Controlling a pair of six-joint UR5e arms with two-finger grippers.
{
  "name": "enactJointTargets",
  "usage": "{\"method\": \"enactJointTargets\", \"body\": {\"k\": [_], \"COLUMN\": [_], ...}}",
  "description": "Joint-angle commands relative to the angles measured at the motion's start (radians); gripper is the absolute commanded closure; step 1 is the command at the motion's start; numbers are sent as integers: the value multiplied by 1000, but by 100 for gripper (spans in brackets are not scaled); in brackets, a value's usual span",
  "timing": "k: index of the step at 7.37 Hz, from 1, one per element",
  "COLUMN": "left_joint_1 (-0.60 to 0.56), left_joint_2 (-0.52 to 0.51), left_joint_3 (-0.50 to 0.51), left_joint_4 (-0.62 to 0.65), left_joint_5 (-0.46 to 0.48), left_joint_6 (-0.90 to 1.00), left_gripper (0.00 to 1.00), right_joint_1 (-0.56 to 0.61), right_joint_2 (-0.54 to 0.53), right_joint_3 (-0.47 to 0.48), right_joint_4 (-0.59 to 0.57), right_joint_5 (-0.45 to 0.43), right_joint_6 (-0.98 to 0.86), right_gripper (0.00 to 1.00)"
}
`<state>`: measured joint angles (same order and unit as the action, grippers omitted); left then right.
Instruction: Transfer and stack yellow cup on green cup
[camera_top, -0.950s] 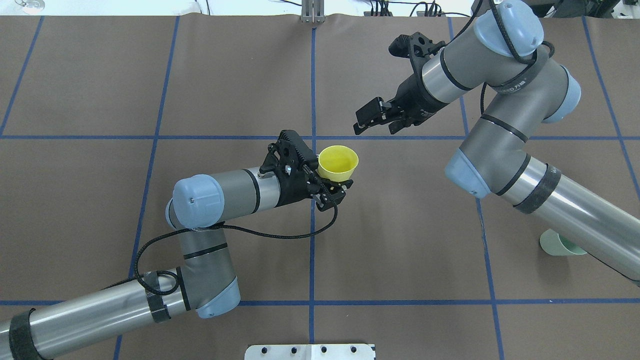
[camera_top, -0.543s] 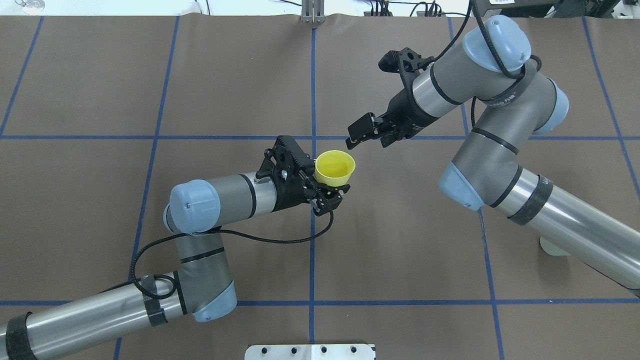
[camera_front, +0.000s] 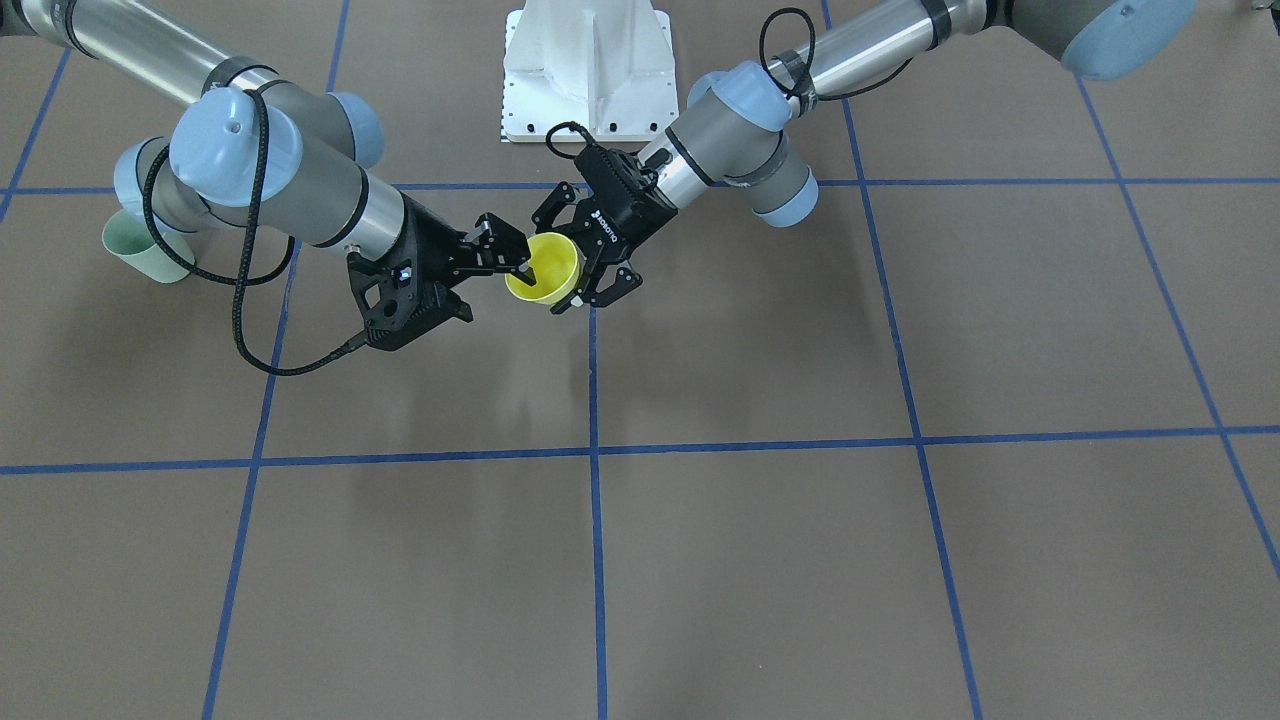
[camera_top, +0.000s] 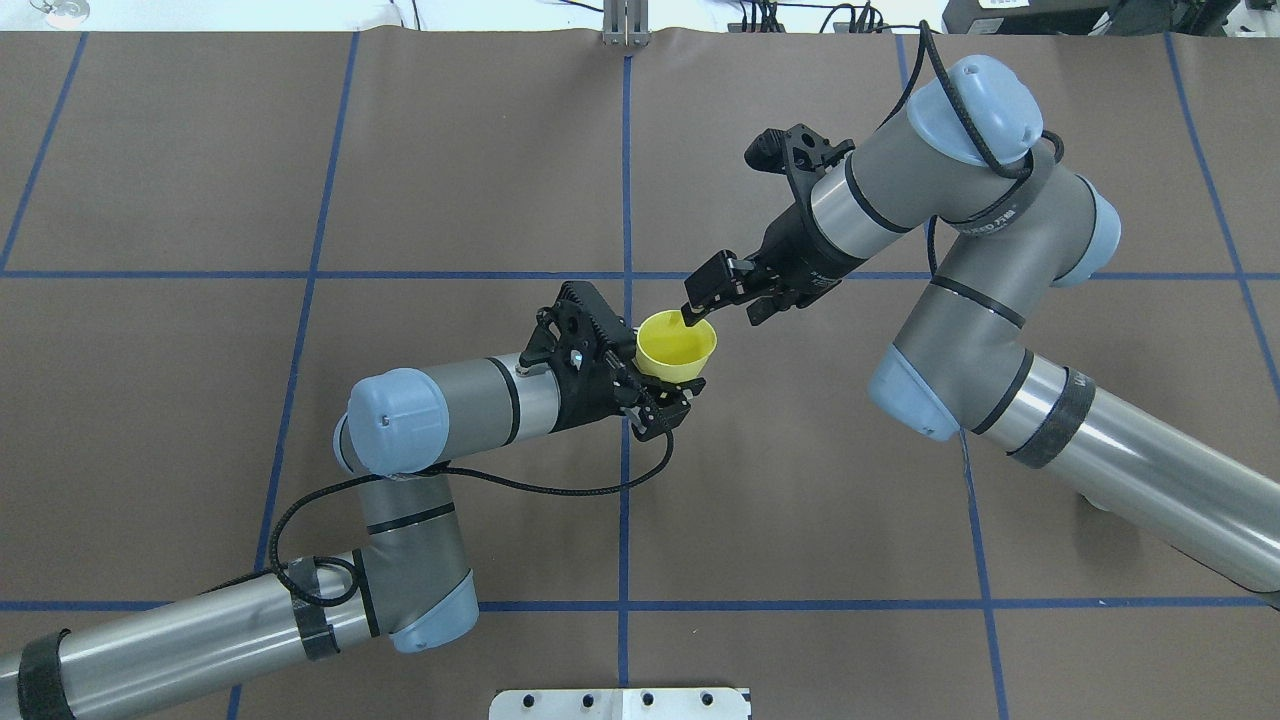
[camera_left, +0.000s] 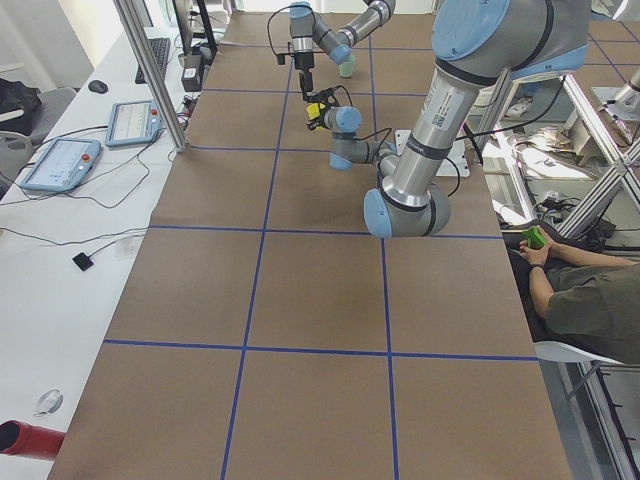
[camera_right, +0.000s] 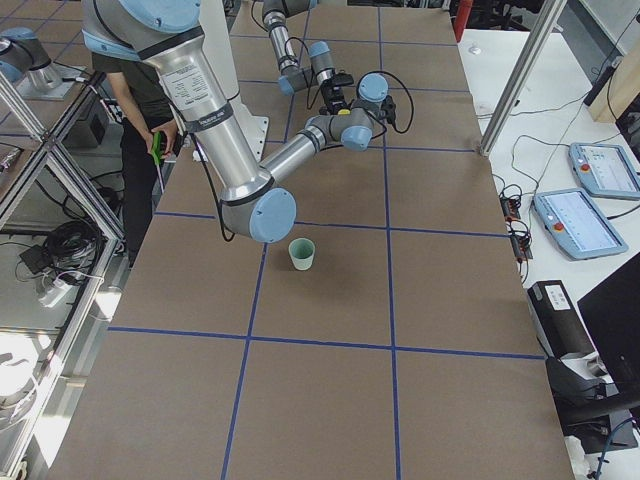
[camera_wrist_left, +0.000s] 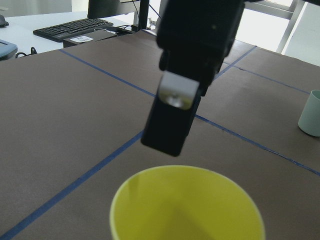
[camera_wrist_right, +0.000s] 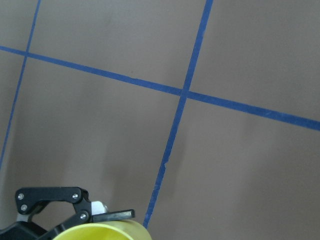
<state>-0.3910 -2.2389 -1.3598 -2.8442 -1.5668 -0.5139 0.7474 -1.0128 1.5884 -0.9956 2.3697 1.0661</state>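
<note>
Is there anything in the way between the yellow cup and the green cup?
No object lies on the table between the yellow cup and the green cup. Only the robot's own right arm reaches across that stretch.

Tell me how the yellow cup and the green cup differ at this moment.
Colour: the yellow cup is bright yellow, the green cup pale mint. Support: the yellow cup is held off the table by the left gripper; the green cup stands free on the table, apart from both grippers. Both are plain, handleless, tapered, with the open end up.
</note>
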Motion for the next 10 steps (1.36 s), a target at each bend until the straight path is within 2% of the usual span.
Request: {"method": "enactJointTargets", "body": {"k": [1, 4, 10], "left_joint_1": [3, 6, 11], "left_joint_2": [-2, -4, -8], "left_joint_3": [2, 2, 1], "left_joint_4": [0, 3, 3], "left_joint_5": [2, 2, 4], "left_joint_6": [0, -3, -6], "left_gripper": [34, 34, 33], "right_joint_1": [-8, -8, -14], "right_joint_2": [-4, -9, -9], "right_joint_3": [2, 9, 10], "right_joint_4": [2, 2, 2], "right_joint_5": [17, 34, 43], "right_joint_6": [5, 6, 6], "right_gripper": [26, 39, 46]}}
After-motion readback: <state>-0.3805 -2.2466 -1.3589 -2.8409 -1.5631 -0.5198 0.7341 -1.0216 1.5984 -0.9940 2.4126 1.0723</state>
